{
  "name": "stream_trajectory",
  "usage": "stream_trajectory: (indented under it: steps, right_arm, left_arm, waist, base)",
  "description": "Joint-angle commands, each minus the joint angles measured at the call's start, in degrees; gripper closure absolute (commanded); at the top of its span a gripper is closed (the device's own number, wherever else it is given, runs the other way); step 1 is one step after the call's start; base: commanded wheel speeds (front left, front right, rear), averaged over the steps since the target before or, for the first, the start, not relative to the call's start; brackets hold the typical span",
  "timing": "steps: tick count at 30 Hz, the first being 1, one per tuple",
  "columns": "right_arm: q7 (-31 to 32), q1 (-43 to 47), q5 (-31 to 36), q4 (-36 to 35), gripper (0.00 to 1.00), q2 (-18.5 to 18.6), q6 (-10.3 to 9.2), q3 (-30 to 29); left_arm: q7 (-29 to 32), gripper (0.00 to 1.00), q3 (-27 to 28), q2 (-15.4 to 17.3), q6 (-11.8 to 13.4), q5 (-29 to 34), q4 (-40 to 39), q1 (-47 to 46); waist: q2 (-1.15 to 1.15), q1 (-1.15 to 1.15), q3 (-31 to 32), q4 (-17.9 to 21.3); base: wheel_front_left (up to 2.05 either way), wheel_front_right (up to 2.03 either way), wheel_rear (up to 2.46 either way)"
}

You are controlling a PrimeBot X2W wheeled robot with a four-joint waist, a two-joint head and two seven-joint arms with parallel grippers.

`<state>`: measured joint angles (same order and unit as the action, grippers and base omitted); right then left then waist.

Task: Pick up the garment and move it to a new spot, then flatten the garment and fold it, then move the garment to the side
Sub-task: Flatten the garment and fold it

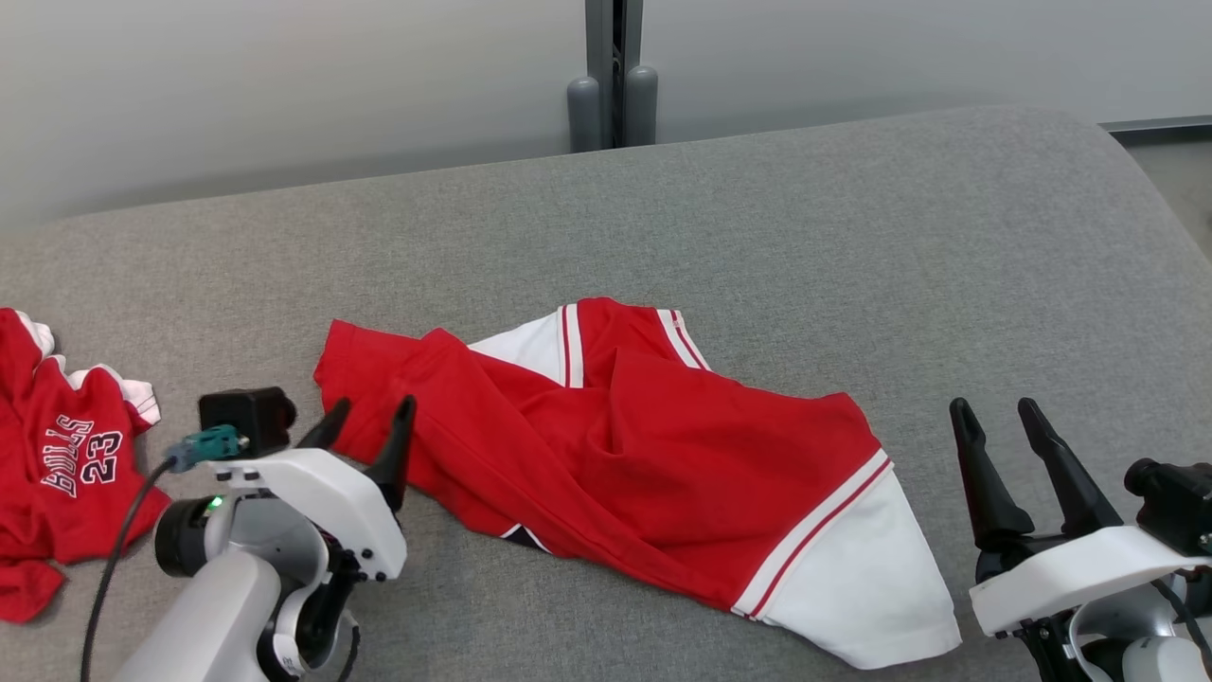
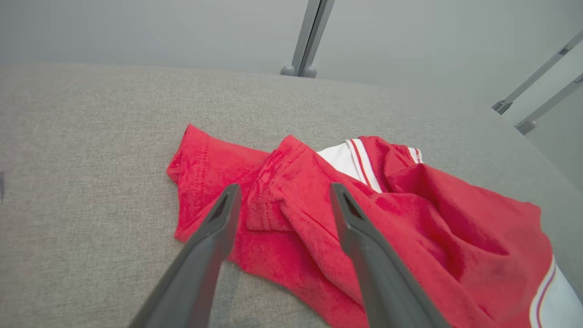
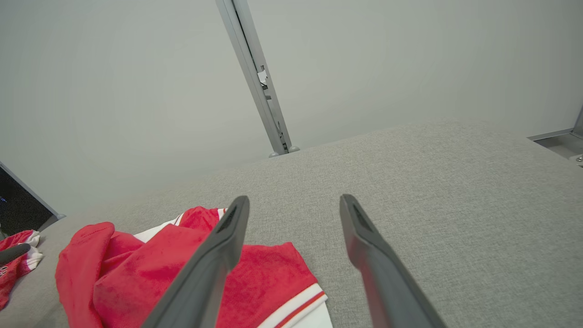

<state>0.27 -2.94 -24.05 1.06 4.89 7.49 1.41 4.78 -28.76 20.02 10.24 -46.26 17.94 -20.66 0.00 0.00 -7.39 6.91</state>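
A red garment (image 1: pixel 625 445) with white panels and red-and-white trim lies crumpled on the grey cushioned surface (image 1: pixel 757 218), near its middle. My left gripper (image 1: pixel 371 417) is open just above the garment's left end, with nothing between its fingers. In the left wrist view that gripper (image 2: pixel 282 196) hovers over the red folds (image 2: pixel 319 209), jaws wide apart. My right gripper (image 1: pixel 994 417) is open beside the garment's white right corner, apart from it. The right wrist view has those fingertips (image 3: pixel 291 205) spread over bare grey fabric, with the garment (image 3: pixel 182 259) to the lower left.
A second red garment (image 1: pixel 66 464) printed BULLS 23 lies bunched at the left edge of the surface. A grey post (image 1: pixel 613 76) stands behind the far edge against a pale wall. The surface curves down at the right (image 1: pixel 1136 189).
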Motion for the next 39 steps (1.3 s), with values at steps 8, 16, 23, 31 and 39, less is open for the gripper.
stream_trajectory:
  steps: [8, 16, 23, 31, 39]
  right_arm:
    - [1.2, -1.1, 0.5, -1.0, 0.00, 0.2, 0.01, 1.0]
    - [0.7, -2.0, 0.0, -0.4, 0.00, 0.2, 0.01, 1.9]
    - [0.0, -2.2, 0.1, 0.6, 0.00, 0.1, 0.01, 1.9]
    - [-0.2, -0.6, 0.4, 1.5, 0.00, 0.4, 0.01, 1.1]
    - [1.1, 2.0, 0.6, 0.8, 0.00, 1.4, 0.01, -2.4]
  left_arm:
    - [4.8, 0.00, -1.8, -1.1, -0.2, -1.6, 0.5, -2.0]
    - [6.4, 0.00, -1.5, -1.7, -2.7, -2.4, 9.2, -7.3]
    - [6.3, 1.00, -1.9, -2.1, -4.4, -2.7, 13.9, -9.7]
    - [3.4, 1.00, -2.1, -1.4, -3.3, -1.6, 10.3, -6.5]
    - [4.5, 1.00, -1.2, 2.4, 2.4, -2.3, -4.8, 3.9]
  waist:
    - [0.00, 0.00, -1.6, 0.9]
    - [0.00, 0.00, -3.7, 2.7]
    - [0.00, 0.00, -4.0, 2.7]
    - [0.00, 0.00, -0.1, -0.5]
    - [0.00, 0.00, 2.9, -5.1]
  base:
    - [0.00, 0.00, 0.00]
    - [0.00, 0.00, 0.00]
    - [0.00, 0.00, 0.00]
    - [0.00, 0.00, 0.00]
    - [0.00, 0.00, 0.00]
